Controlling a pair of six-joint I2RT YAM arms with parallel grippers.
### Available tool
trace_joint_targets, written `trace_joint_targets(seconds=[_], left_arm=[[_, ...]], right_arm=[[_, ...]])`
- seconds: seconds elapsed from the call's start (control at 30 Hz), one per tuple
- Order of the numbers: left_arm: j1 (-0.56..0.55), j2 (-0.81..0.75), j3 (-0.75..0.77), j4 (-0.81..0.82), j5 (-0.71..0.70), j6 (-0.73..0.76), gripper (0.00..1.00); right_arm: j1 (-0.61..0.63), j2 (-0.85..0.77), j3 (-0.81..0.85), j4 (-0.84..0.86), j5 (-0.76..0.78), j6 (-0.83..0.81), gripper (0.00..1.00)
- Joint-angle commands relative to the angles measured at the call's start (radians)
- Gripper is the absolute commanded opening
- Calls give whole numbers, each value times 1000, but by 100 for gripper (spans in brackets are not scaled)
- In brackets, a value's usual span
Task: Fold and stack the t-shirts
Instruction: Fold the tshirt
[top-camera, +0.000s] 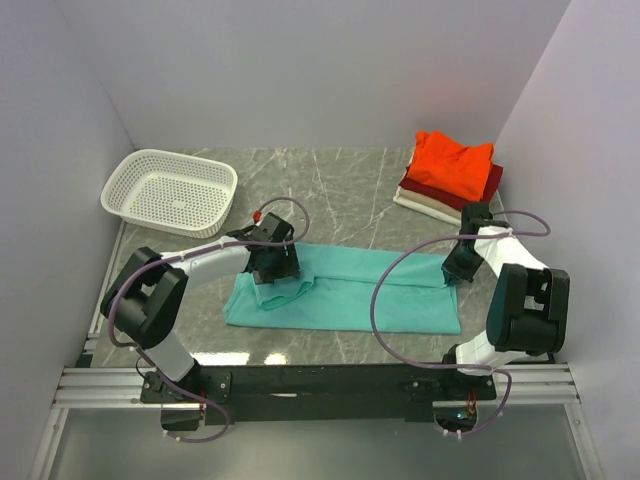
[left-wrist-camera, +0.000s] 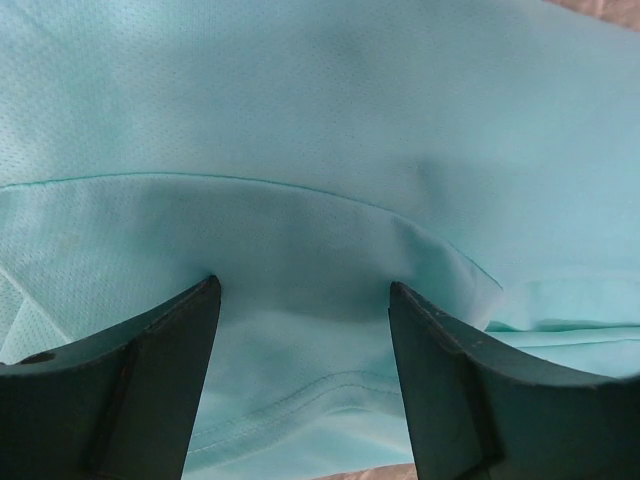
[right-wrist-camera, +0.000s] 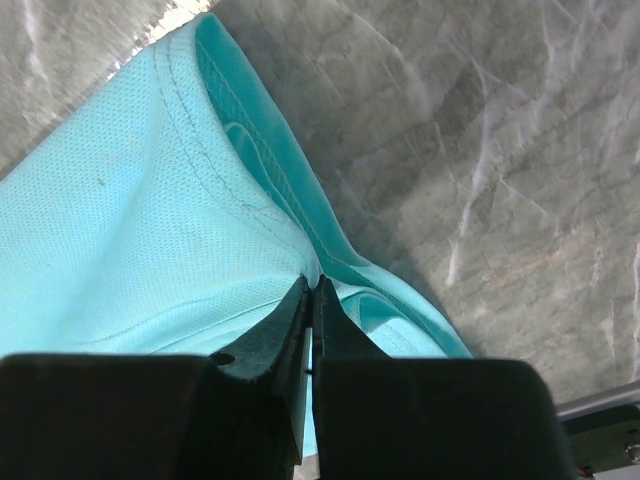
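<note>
Teal cloth t-shirt, centre frame: edge pinched in closed right pincer for folding; left pincer held wide, empty.

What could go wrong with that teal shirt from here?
The right claw pinches only a small bit of the edge of the teal t-shirt, so the cloth might slip out when lifted. The left claw stands open over the shirt, holding nothing; if only one side is pulled, the shirt may drag and bunch up.
</note>
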Motion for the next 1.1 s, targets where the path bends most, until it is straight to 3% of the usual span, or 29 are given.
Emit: trace_joint_targets(seconds=[0.0,0.47,0.67,1.07], left_arm=[[3,4,-2,41,-9,3,74],[22,35,-35,73,10,7,75],[26,35,-43,82,19,7,75],[26,-20,44,44,50,18,76]], right_arm=[[-8,-42,-18,-37,30,-1,2],[-8,-109,-8,-112,84,8,3],[-6,-154,-33,-143,81,9,8],[-8,-154,21,-148,38,2,40]])
